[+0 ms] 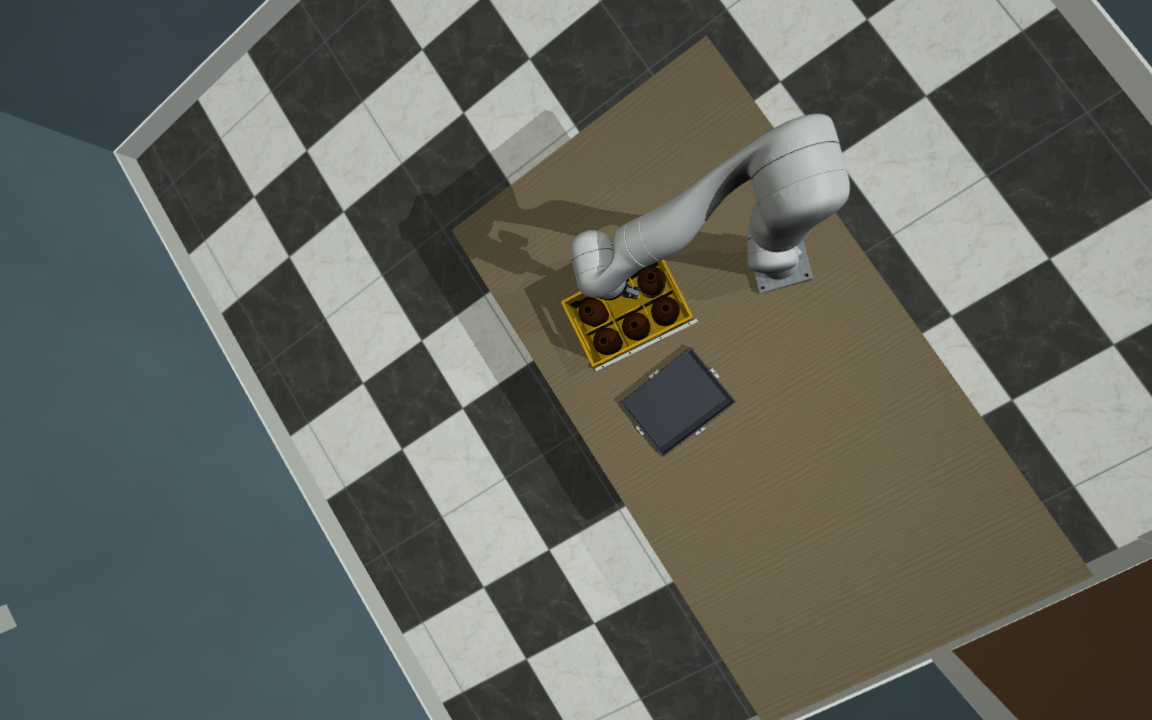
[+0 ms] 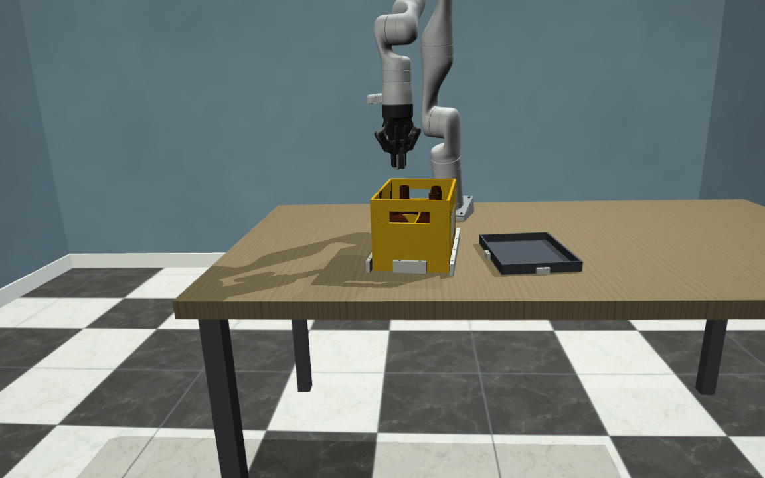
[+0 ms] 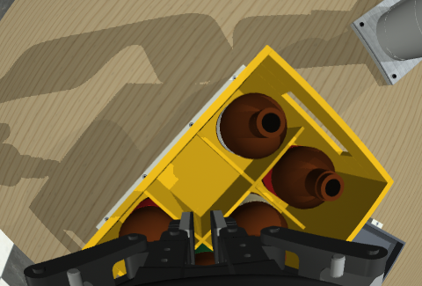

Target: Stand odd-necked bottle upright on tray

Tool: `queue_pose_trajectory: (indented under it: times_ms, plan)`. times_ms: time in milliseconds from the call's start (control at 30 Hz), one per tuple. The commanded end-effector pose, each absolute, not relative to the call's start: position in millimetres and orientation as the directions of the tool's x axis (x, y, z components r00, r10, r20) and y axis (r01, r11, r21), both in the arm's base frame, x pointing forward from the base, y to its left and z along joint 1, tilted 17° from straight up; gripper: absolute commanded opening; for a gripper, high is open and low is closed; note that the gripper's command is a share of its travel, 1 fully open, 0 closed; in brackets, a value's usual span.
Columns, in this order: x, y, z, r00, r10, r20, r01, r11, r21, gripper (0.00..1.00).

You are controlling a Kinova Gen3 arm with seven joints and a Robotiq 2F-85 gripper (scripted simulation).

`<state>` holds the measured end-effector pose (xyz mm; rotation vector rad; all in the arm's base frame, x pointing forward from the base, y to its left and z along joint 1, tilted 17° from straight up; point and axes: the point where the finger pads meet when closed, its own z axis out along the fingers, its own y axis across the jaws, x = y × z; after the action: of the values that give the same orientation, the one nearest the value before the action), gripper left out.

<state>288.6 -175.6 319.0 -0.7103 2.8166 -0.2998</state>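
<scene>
The yellow crate stands on the table with brown bottles upright in its cells. In the wrist view two bottles show fully, three more are partly hidden by my gripper, and one cell is empty. My gripper hangs a little above the crate's rim, over the back of the crate. Its fingers stand close together with nothing between them. The dark tray lies empty beside the crate.
The arm's base is bolted to the table just behind the crate. The table edge runs a short way in front of the crate and tray.
</scene>
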Motion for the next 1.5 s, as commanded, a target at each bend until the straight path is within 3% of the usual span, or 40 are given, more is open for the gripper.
queue_pose_trajectory:
  times_ms: [0,1467]
  plan:
    - [288.7,-175.7,319.6,-0.859,-0.486,-0.163,-0.441,0.862,-0.25,0.64]
    - [289.8,-176.3,315.9,-0.859,-0.486,-0.163,-0.441,0.862,-0.25,0.64]
